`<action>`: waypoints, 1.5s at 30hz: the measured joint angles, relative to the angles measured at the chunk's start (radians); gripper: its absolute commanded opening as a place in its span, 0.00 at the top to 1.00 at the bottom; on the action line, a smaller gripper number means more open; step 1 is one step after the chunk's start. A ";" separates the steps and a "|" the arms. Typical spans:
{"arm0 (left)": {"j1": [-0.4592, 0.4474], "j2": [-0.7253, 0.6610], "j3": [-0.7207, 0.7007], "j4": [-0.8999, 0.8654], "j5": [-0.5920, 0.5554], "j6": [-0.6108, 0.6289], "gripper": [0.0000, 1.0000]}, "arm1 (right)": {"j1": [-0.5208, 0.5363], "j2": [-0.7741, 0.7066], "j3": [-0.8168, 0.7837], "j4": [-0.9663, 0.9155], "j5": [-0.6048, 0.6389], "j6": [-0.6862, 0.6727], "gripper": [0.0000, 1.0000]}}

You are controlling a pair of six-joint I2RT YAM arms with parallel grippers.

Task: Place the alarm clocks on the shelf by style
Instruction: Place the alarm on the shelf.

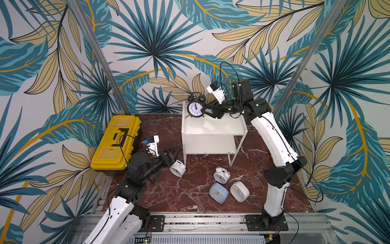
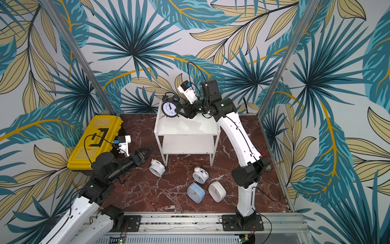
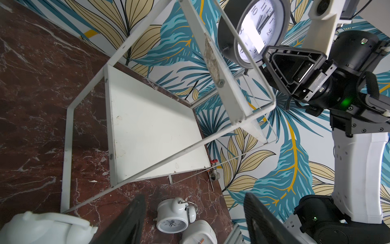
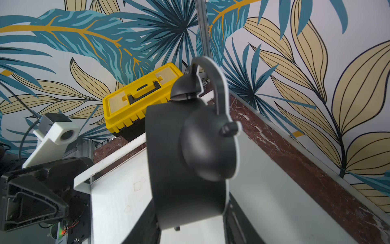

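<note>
My right gripper point(image 1: 204, 109) point(image 4: 190, 213) is shut on the black twin-bell clock point(image 1: 196, 107) point(image 2: 169, 108) point(image 4: 185, 164), held upright over the back left corner of the white shelf's top board point(image 1: 213, 126) point(image 2: 187, 126) point(image 4: 270, 190). The lower board point(image 3: 152, 131) is bare. My left gripper point(image 1: 178, 152) point(image 3: 194, 196) is open and holds nothing, high above the table; a white twin-bell clock point(image 1: 178, 168) point(image 2: 157, 168) point(image 3: 42, 228) lies by the shelf's front left leg. On the table in front lie another white twin-bell clock point(image 1: 221, 174) point(image 3: 173, 217), a light blue square clock point(image 1: 218, 192) and a white square clock point(image 1: 239, 191).
A yellow toolbox point(image 1: 117, 143) point(image 4: 139, 101) stands at the table's left edge, just behind my left arm. Patterned walls close in the back and sides. The right arm arches over the table's right side.
</note>
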 measured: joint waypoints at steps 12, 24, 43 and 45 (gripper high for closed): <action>0.000 0.027 -0.004 0.051 0.013 -0.013 0.28 | 0.000 0.015 0.004 0.007 -0.023 0.003 0.52; 0.000 0.036 -0.017 0.069 0.025 -0.014 0.28 | 0.000 0.016 0.004 0.002 -0.002 0.018 0.38; 0.000 0.029 -0.024 -0.015 0.033 0.030 0.20 | 0.000 -0.173 -0.254 0.087 0.105 0.078 0.28; 0.000 0.024 -0.024 -0.046 0.033 0.037 0.20 | 0.000 -0.232 -0.288 0.104 0.113 0.095 0.27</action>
